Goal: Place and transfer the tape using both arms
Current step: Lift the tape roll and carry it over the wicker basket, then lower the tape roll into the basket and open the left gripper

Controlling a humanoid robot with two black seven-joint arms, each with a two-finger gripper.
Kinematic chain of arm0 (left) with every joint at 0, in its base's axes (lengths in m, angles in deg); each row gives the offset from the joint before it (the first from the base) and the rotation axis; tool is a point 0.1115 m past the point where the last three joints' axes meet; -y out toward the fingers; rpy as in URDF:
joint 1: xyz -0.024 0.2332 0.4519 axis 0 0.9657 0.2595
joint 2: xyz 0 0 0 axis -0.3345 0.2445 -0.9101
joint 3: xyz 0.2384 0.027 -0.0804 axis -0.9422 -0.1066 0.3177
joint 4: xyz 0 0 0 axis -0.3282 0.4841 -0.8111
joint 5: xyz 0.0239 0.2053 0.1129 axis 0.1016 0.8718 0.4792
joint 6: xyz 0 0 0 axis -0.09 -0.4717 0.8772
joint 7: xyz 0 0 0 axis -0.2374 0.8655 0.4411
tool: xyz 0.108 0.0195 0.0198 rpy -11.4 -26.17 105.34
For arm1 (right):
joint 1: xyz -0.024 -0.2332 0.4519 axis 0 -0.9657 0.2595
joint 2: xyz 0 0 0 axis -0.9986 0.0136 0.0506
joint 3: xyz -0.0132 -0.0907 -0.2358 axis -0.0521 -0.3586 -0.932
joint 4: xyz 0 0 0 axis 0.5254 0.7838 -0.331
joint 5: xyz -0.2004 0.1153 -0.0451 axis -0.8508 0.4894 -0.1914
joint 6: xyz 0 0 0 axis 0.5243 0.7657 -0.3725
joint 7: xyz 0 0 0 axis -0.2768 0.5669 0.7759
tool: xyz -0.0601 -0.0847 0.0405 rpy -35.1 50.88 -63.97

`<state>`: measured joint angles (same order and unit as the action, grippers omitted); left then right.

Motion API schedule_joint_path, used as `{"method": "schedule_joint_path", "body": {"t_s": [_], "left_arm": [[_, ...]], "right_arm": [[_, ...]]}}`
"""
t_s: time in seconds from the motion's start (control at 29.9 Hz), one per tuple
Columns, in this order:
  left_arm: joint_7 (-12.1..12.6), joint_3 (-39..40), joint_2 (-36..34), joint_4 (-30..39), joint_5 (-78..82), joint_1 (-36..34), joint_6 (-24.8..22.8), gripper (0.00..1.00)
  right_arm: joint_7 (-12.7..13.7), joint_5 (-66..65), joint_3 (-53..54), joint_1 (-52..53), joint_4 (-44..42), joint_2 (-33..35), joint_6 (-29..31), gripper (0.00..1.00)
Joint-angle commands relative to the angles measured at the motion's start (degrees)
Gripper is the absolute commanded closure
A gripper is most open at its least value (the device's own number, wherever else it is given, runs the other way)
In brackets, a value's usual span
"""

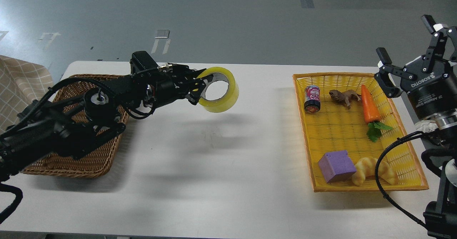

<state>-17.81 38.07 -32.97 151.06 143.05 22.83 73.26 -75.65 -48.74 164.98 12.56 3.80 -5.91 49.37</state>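
Left gripper (204, 89) holds the tape (218, 89) in the air over the middle-left of the surface (214, 167), jaws clamped across the roll's wall, one finger looks to be inside the core, one outside. The roll faces the camera with its hole open, shadow well below it, so it touches nothing. Likely held out like this on the way to the brown basket.

The left arm (71, 121) reaches out across the brown wicker basket (71, 164) at 9 o'clock; basket looks empty where visible, though the arm hides much of it.

Right gripper (410, 46) waits at 3 o'clock, raised, jaws spread wide and holding nothing, well apart from the tape. Probably parked open.

Yellow tray (403, 174) sits at 3 to 4 o'clock, holding a small can (312, 99), a toy animal (344, 96), a carrot (370, 106), a purple cube (337, 166) and a croissant toy (373, 171). There is bare space mid-tray.

Judged stage: pick is done, transfer not yet done. Next the left gripper must bring the roll over the brown basket. Risk: the left jaws letting go of the roll before it is over the brown basket.
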Motion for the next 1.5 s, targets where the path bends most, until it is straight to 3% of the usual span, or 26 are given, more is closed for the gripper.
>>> {"method": "schedule_joint_path", "body": {"t_s": [0.0, 0.4, 0.6, 0.74, 0.97, 1.1, 1.47], "left_arm": [[-2.5, -0.1, -4.1, -0.2, -2.3, 0.0, 0.1, 1.00], [-10.9, 0.6, -19.6, -1.3, -3.6, 0.0, 1.0, 1.00], [-11.0, -0.1, -25.3, -1.8, -3.8, 0.8, 1.0, 1.00], [-11.0, -0.4, -26.0, -5.8, -3.8, 2.8, 2.2, 1.00], [-11.0, -0.3, -24.8, -17.8, -4.0, 8.9, 10.4, 1.00], [-11.0, -0.3, -23.9, -19.8, -4.3, 11.6, 12.7, 1.00], [-11.0, -2.9, -23.7, -20.8, -8.4, 14.8, 12.7, 1.00]], "right_arm": [[0.0, 0.0, -0.1, 0.1, -0.1, 0.0, 0.0, 0.00], [0.0, 0.0, -0.3, -0.1, -0.1, -0.1, 0.0, 0.00], [0.0, 0.0, -0.3, 0.0, 0.0, 0.0, 0.0, 0.00], [0.0, 0.0, -0.3, -0.1, 0.0, 0.0, 0.0, 0.00], [0.0, -0.1, -0.3, -0.5, 0.0, 0.1, 0.0, 0.00], [0.1, -0.1, -0.3, -0.7, 0.0, 0.1, 0.0, 0.00], [0.1, -0.1, -0.3, -1.1, 0.6, 0.0, 0.0, 0.00]]}}
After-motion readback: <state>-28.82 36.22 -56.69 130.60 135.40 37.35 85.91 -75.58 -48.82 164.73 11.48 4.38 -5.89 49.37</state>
